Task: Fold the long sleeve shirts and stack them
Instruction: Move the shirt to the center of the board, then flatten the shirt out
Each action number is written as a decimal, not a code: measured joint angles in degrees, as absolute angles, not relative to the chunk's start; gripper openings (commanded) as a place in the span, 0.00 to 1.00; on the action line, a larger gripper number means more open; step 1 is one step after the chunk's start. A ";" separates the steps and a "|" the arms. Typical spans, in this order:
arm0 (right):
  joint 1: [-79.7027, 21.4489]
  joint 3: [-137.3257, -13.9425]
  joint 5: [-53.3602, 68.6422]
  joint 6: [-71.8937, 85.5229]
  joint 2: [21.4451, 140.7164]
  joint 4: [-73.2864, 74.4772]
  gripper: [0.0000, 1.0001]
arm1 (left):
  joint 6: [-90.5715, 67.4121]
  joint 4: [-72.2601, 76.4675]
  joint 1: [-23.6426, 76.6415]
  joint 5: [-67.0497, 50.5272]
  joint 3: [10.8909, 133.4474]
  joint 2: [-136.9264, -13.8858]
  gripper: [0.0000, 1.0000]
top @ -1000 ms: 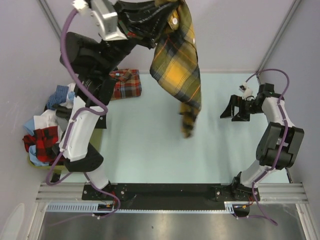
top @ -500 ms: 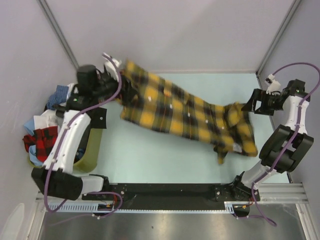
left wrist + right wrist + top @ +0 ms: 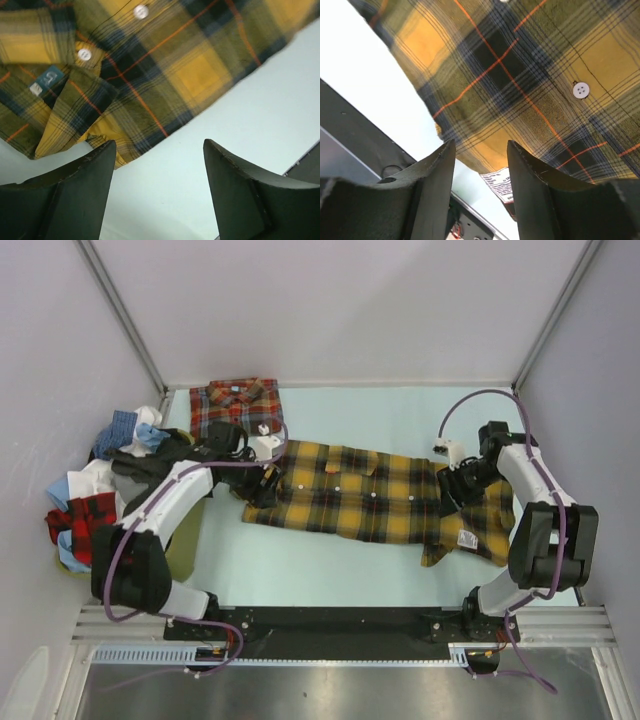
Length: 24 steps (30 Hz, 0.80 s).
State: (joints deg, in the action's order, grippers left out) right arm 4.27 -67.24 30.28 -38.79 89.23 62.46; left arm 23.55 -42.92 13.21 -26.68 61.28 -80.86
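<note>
Yellow-and-black shirt point(image 3: 370, 495) lies spread flat across the table point(image 3: 330, 565), collar end left, hem right. Left gripper point(image 3: 157, 145): jaws wide apart, empty, at the collar edge. Right gripper point(image 3: 481, 143): jaws partly apart over the hem, nothing pinched. Red-orange shirt point(image 3: 236, 405) sits folded at the far-left corner.

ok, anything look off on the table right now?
Yes: the yellow plaid shirt lies askew, and its end by the right arm is bunched and flipped over, showing the white inside label. The folded red plaid shirt looks tidy.
</note>
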 measured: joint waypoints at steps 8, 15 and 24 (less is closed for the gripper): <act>-7.01 -65.76 27.22 -36.40 88.33 56.73 0.54 | 10.87 -39.05 7.11 -14.44 64.31 -92.38 0.82; -6.74 -70.22 29.30 -32.29 90.85 54.92 0.53 | 3.09 -34.74 3.75 -6.11 72.07 -101.08 0.76; 4.51 -77.89 32.38 -30.55 91.94 56.03 0.53 | 0.91 -32.62 3.86 -1.89 78.32 -111.31 0.58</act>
State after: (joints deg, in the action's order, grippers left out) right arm 4.51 -77.89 32.38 -30.55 91.94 56.03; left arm 0.91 -32.62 3.86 -1.89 78.32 -111.31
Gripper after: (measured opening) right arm 0.533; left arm 0.667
